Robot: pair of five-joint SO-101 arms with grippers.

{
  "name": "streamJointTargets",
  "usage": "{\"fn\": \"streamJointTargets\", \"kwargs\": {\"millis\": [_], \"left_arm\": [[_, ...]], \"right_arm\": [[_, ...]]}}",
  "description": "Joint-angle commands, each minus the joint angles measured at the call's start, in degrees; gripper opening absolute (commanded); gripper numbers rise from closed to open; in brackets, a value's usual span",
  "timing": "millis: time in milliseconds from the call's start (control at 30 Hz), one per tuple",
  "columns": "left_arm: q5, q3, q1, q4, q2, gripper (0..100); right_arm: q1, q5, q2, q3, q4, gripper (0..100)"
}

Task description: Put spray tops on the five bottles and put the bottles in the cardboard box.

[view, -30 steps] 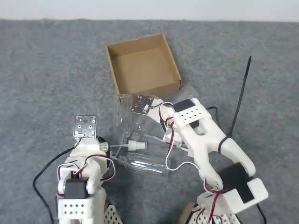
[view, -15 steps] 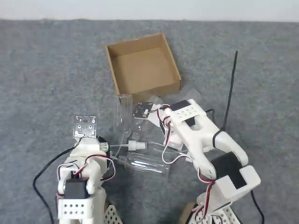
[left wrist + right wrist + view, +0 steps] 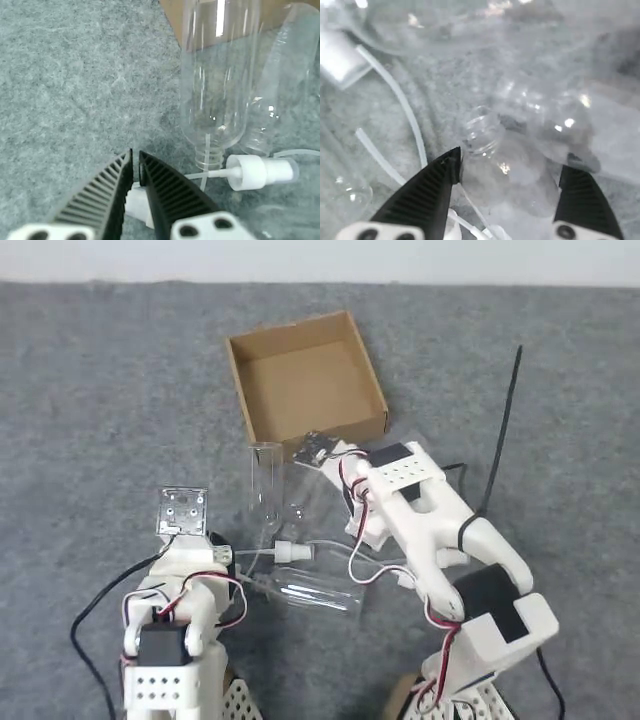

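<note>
Right gripper [image 3: 512,162] astride one bottle [image 3: 487,137], seemingly.

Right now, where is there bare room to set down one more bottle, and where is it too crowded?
Free: the grey mat left of the cardboard box, and the box's own bare floor. Crowded: just in front of the box, where clear bottles, a spray top and the right gripper sit close together.
</note>
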Motion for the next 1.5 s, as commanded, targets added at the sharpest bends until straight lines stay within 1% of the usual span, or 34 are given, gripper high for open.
{"fn": "streamJointTargets", "kwargs": {"millis": [0, 200, 267, 367, 633, 967, 1100, 1467], "left_arm": [[0.4, -0.7, -0.2, 0.4, -1.1, 1], [0.4, -0.7, -0.2, 0.4, -1.1, 1], [0.4, -0.7, -0.2, 0.4, -1.1, 1], [0.4, -0.7, -0.2, 0.4, -1.1, 1], [0.4, -0.7, -0.2, 0.4, -1.1, 1], [0.4, -0.7, -0.2, 0.4, -1.2, 1], [0.4, -0.7, -0.2, 0.4, -1.2, 1], [0.4, -0.7, -0.2, 0.4, -1.2, 1]], "right_arm": [[1.6, -3.2, -3.0, -3.6, 0.3, 25.7], [1.4, -2.7, -2.9, -3.6, 0.5, 26.1], [0.7, -2.5, -2.9, -3.5, 0.8, 27.8], [-0.2, 0.1, -2.9, -3.0, 1.7, 32.1], [-0.1, 5.0, -3.0, -2.2, 2.9, 30.8], [0.0, 5.4, -3.2, -2.4, 4.2, 30.7], [0.2, 5.4, -5.5, -2.0, 4.6, 30.7], [0.2, 5.4, -7.6, 0.2, 3.2, 30.7]]}}
